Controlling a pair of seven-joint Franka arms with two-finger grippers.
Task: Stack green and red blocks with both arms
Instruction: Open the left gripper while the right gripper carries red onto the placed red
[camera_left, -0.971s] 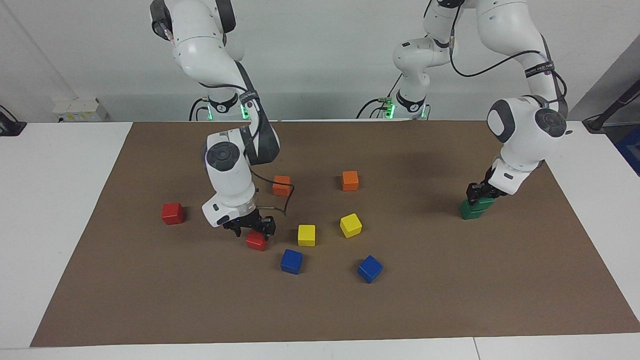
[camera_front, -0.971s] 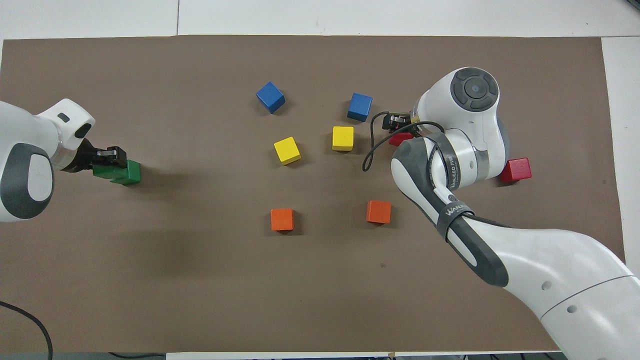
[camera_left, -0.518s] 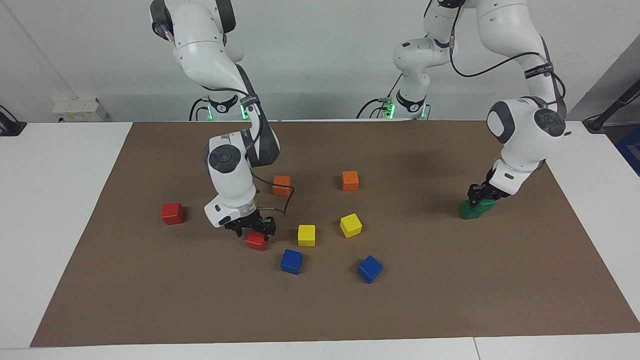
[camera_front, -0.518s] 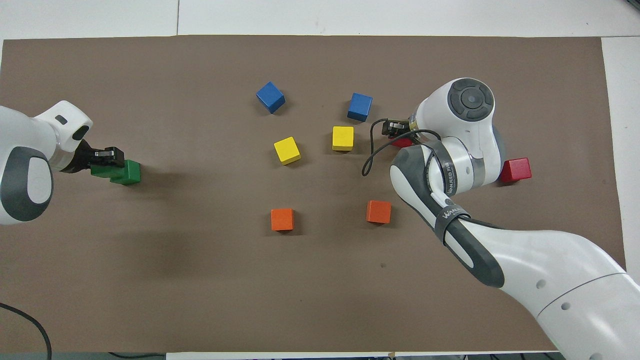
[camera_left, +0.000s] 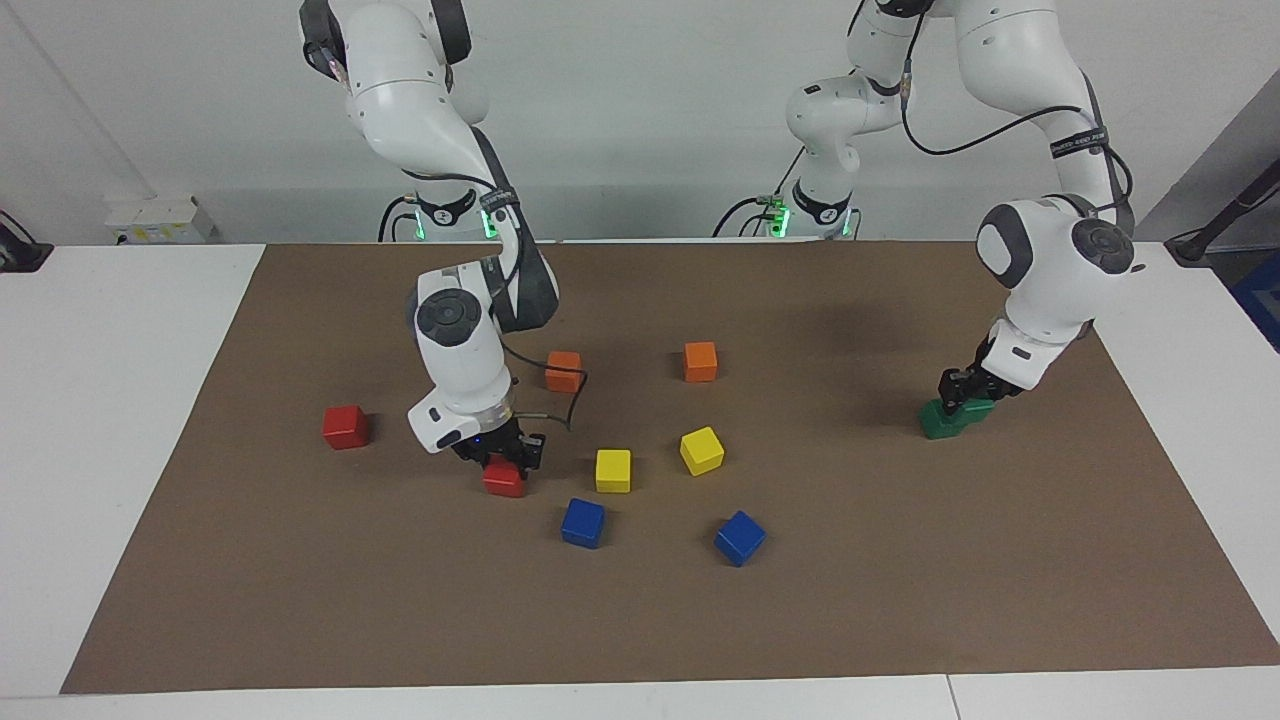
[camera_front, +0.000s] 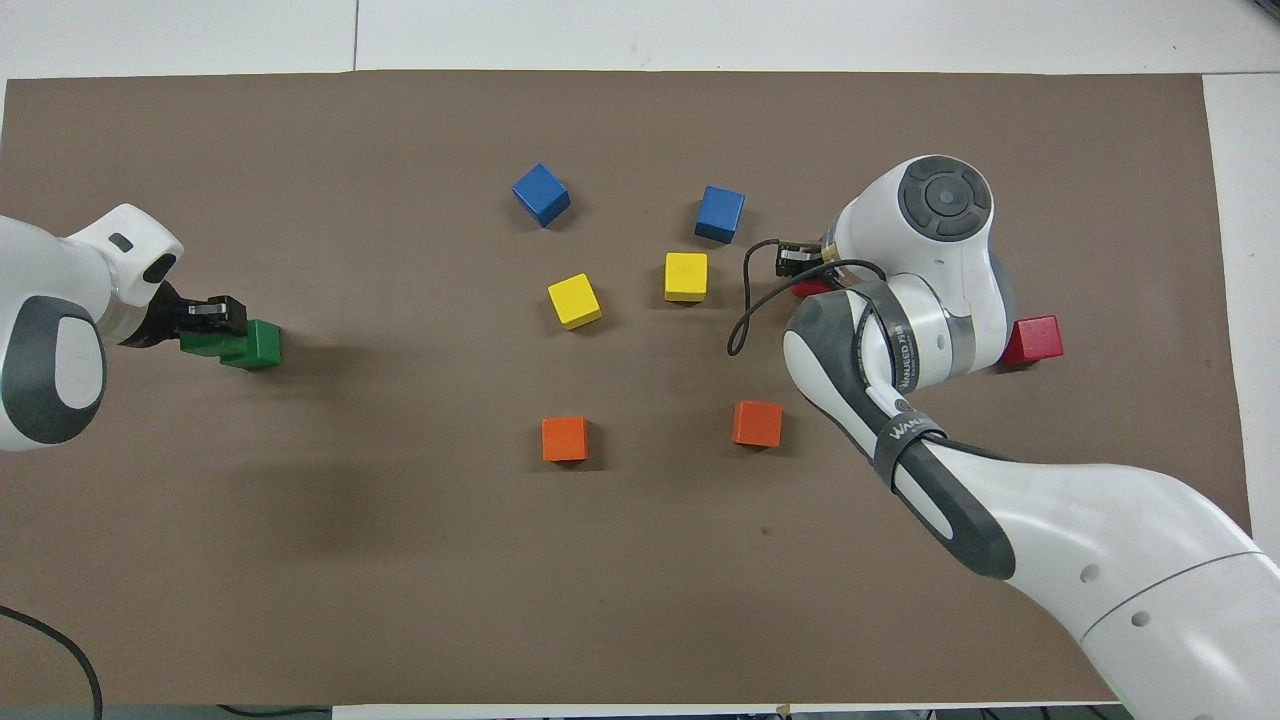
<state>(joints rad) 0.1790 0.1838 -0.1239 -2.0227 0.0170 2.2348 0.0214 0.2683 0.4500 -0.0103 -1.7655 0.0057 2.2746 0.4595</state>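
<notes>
Lone shiny red cube (camera_left: 345, 427) on the brown mat (camera_left: 900, 600), toward the right arm's end. Right gripper (camera_left: 500, 462) low, shut tight on a second shiny red cube (camera_left: 503, 481), just beside a yellow cube (camera_left: 613, 470). Left gripper (camera_left: 966, 392) at the left arm's end, clamped on the top dark green cube (camera_left: 968, 409), sitting a bit crooked on the bottom dark green cube (camera_left: 938, 424).

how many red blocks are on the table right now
2. One red block sits free toward the right arm's end of the mat; the other red block is at the right gripper.
</notes>
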